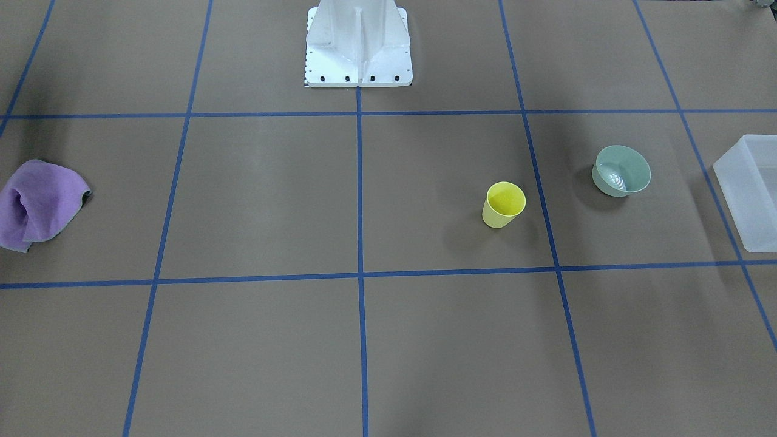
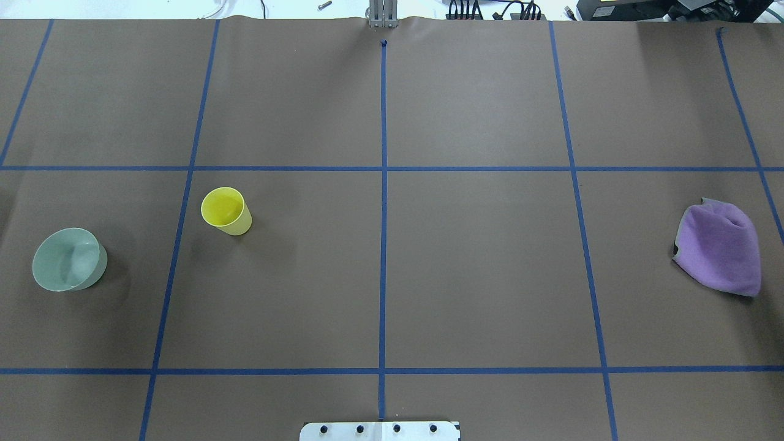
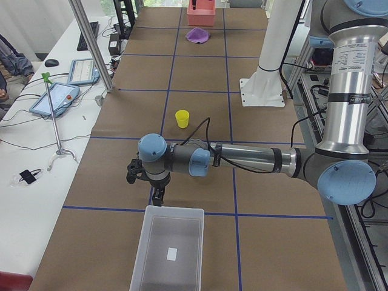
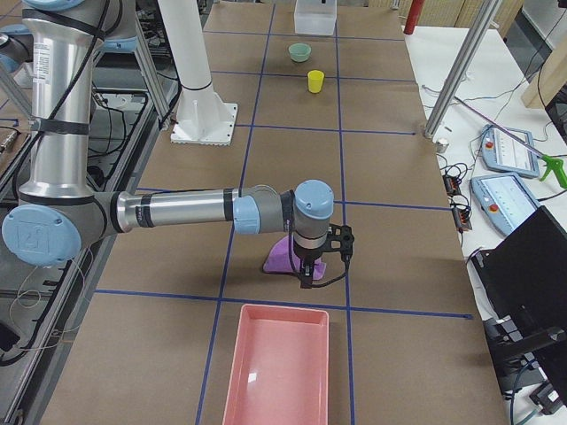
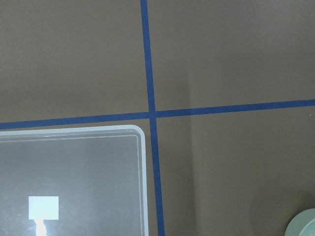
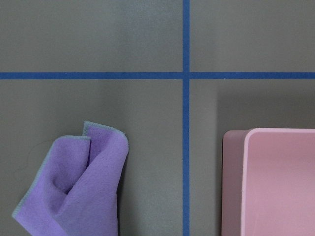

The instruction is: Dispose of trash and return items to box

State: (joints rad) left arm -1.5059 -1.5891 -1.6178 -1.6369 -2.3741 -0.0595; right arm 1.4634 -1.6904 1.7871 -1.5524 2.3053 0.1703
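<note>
The yellow tumbler stands upright on the brown table and also shows in the overhead view. The pale-green bowl sits between it and the frosted box, apart from both. The box holds only a white label. My left gripper hangs well above the table next to the box's near rim; I cannot tell if it is open. It hides the bowl in that side view. My right gripper hangs over a crumpled purple cloth; I cannot tell its state.
An empty pink tray lies beyond the cloth at the table's right end. The white robot pedestal stands at the table's back middle. Blue tape lines grid the table. Tablets and cables lie on the side benches.
</note>
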